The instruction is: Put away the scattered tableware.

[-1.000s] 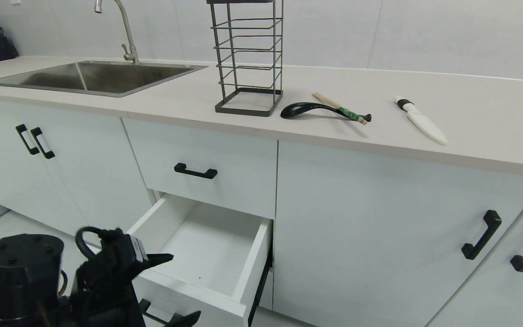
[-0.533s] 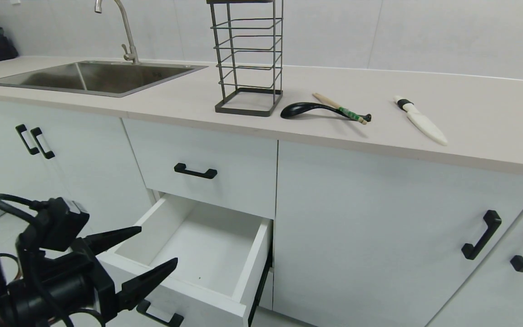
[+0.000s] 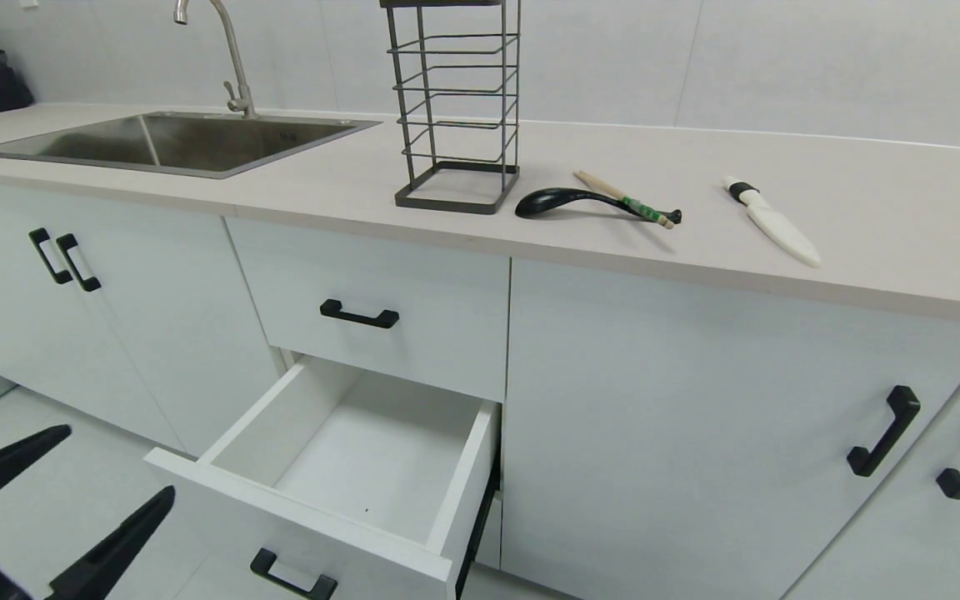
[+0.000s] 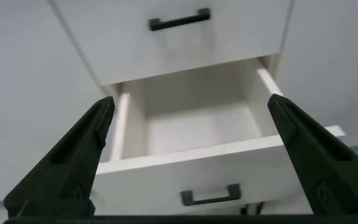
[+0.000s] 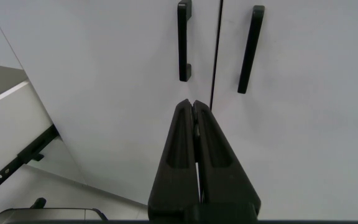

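Left jaws: spread wide, holding nothing, low down just off the front left corner of the open drawer [image 3: 313,521]. Right jaws: pressed together, nothing between them, low in front of the paired cabinet door handles [image 5: 216,46].

All the tableware is up on the desk [image 3: 880,250], well above both.
- Spoon [image 3: 563,200]: long axis roughly along the desk's front edge, bowl just beside the wire rack [image 3: 455,108], handle pointing right.
- Chopsticks [image 3: 623,200]: diagonal, crossing the spoon's handle end, touching it.
- Knife [image 3: 772,221]: apart to the right, diagonal, grip far, blade tip toward the front edge.

My guess is the right arm is nearer, at least for the knife. From the left jaws everything lies up and to the right.

Room: bare desk between chopsticks and knife. The rack crowds the spoon's bowl side. The drawer sits below and left of the spoon, so the carry goes down past the desk edge.
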